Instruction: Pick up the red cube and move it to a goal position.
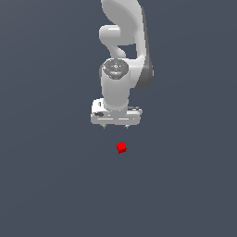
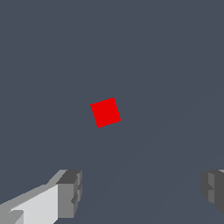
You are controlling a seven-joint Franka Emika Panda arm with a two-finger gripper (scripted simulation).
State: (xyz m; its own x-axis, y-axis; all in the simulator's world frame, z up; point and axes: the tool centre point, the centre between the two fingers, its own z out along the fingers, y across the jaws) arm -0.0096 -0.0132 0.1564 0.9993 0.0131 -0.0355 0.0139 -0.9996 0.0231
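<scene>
Gripper hangs above the floor with jaws spread wide and empty, presumably readied for descent; red cube lies apart, just nearer the exterior camera, slightly right, skewed to the fingers.

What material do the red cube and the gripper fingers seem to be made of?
The red cube shows flat bright red, darker on the sides, with no grain or gloss; it looks like matte plastic, but a simulator render leaves this open. The gripper fingers are dull grey with ridged pads and no highlights, so perhaps rubber or matte plastic. The white arm has a soft sheen, like smooth painted plastic.
</scene>
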